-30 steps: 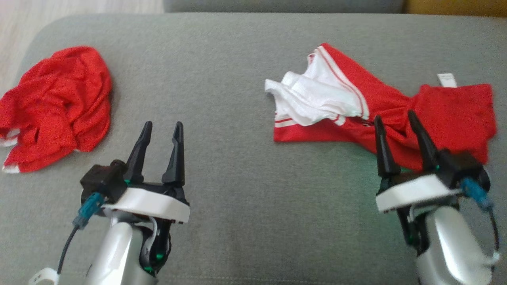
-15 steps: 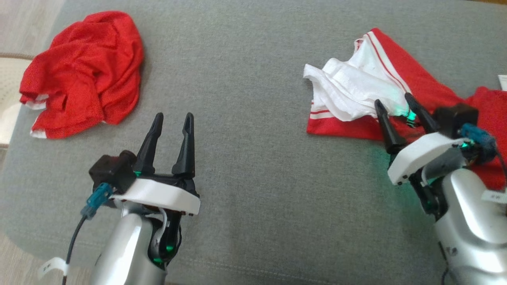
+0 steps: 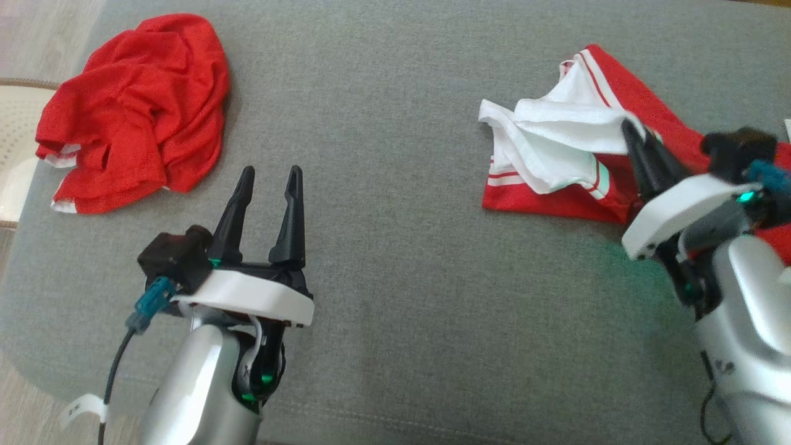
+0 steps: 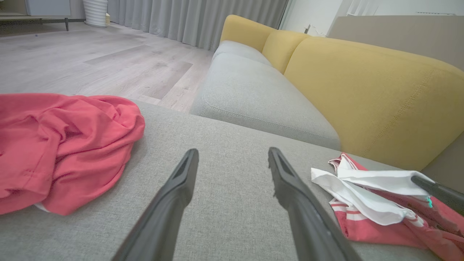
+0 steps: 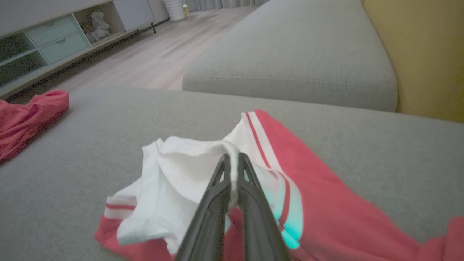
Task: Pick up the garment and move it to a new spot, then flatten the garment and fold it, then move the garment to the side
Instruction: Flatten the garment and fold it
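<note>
Right wrist view: jaws of the right gripper [image 5: 233, 158] pinch the garment [image 5: 170, 181] at 2 o'clock on the sofa [image 3: 395, 123], left gripper [image 3: 269, 179] jaws spread; lifting, flattening, folding remain.

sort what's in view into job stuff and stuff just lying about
In the job: red-and-white garment; right gripper, shut on its white fold; grey cushion it lies on.
Lying about: crumpled red garment at the left; left gripper, open, holding nothing; yellow backrest.
</note>
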